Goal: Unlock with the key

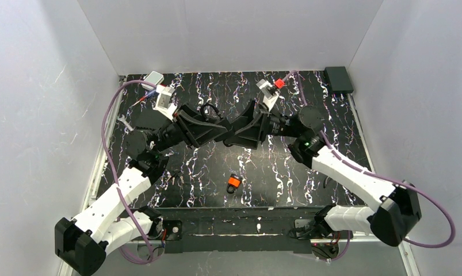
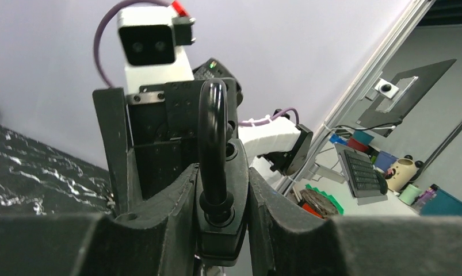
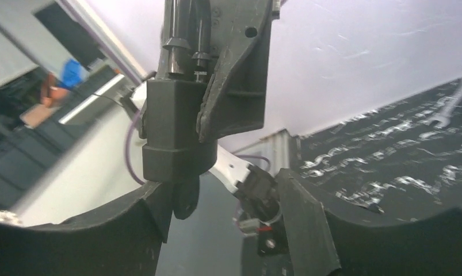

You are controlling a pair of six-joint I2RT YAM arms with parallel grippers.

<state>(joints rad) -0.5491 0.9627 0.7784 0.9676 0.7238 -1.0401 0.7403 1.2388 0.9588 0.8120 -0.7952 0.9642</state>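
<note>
A black padlock is held up off the table with my left gripper shut on its body, its shackle pointing back toward the wrist camera. In the right wrist view the padlock hangs at the top, and the key's rounded black head sticks out below it; the blade is hidden inside the lock. My right gripper is open, its left finger right beside the key head, the other well apart. From above, both grippers meet mid-table. A small orange padlock lies near the front.
A silver wrench lies at the left edge of the dark patterned mat, and it also shows as the wrench in the right wrist view. A black box sits at the back right corner. White walls close in three sides.
</note>
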